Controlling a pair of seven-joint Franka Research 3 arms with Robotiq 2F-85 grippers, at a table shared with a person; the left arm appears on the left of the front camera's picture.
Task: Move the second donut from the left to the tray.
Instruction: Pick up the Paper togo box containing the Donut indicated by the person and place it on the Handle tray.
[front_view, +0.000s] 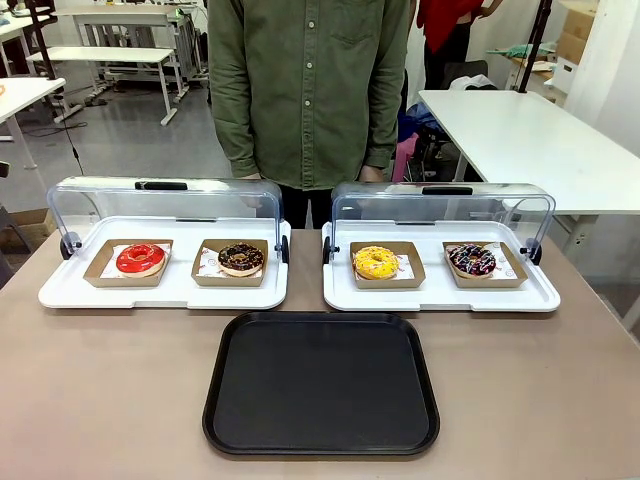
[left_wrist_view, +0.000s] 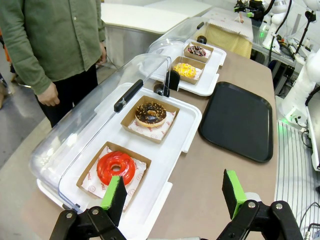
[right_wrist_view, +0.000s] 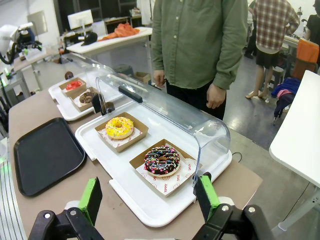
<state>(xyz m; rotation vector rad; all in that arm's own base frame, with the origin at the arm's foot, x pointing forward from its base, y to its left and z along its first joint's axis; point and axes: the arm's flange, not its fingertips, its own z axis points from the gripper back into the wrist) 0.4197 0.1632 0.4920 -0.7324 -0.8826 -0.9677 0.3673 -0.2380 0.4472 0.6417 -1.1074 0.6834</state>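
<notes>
The second donut from the left (front_view: 241, 258) was dark chocolate with pale sprinkles; the leftmost donut (front_view: 140, 259) was glossy red. The tray (front_view: 322, 385) was plain black, the table (front_view: 100, 380) brown, the shirt (front_view: 310, 90) green.

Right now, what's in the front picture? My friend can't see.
Four donuts sit on two white trays with raised clear lids, the chocolate donut second from left. A black tray lies in front; a person stands behind.

Brown table (front_view: 100, 400) carries left white tray (front_view: 180, 296), right white tray (front_view: 440, 299), black tray (front_view: 320, 385) nearer camera.
</notes>
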